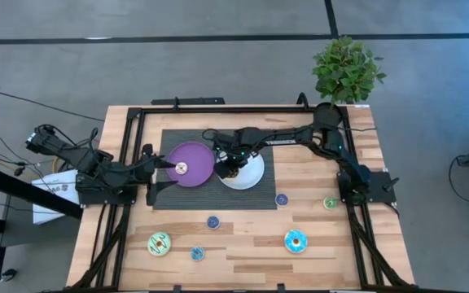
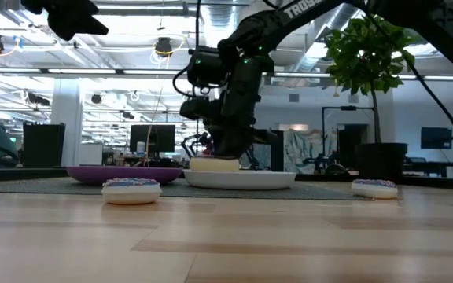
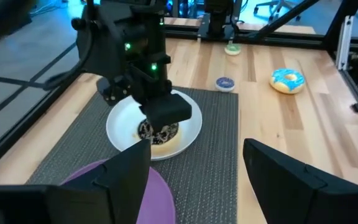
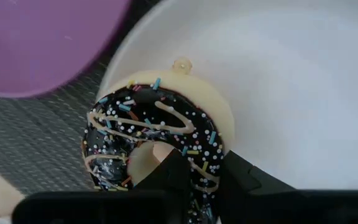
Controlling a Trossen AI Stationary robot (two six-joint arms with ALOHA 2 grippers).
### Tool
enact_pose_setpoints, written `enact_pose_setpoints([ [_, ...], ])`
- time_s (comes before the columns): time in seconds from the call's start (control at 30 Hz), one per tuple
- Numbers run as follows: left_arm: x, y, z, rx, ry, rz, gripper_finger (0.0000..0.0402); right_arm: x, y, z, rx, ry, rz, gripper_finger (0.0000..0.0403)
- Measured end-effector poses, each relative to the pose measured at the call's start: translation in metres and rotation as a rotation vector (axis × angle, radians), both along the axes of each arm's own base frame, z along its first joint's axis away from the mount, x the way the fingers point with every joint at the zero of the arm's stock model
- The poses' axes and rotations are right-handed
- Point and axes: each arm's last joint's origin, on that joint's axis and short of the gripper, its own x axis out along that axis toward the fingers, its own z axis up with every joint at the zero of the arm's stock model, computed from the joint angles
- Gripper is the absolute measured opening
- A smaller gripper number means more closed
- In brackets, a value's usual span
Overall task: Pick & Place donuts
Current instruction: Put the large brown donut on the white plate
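Note:
A brown-iced donut with sprinkles lies on the white plate, near the rim facing the purple plate. My right gripper stands over it, pointing down, shut on it. A small cream donut lies on the purple plate. My left gripper is open and holds nothing, hovering at the purple plate's left edge. On the bare wood lie a cyan donut, a light green one, and small blue, green and blue ones. My right gripper holds the brown donut by the ring's wall. One finger is inside the hole and the other is outside, the ring pinched between them. The fingers come from above, pointing down. The donut's underside rests on the white plate.
Both plates sit on a dark woven mat. A potted plant stands at the table's far right corner. A black frame runs along the table's sides. Another small donut lies near the front edge.

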Motion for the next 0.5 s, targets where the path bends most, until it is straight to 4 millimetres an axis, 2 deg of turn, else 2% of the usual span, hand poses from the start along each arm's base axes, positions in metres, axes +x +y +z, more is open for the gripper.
enact_pose_setpoints([
  [0.5, -0.0005, 0.0001, -0.0009, -0.002, 0.01, -0.002, 0.0251, -0.0009, -0.0027, 0.0002, -0.022, 0.01, -0.018, 0.0119],
])
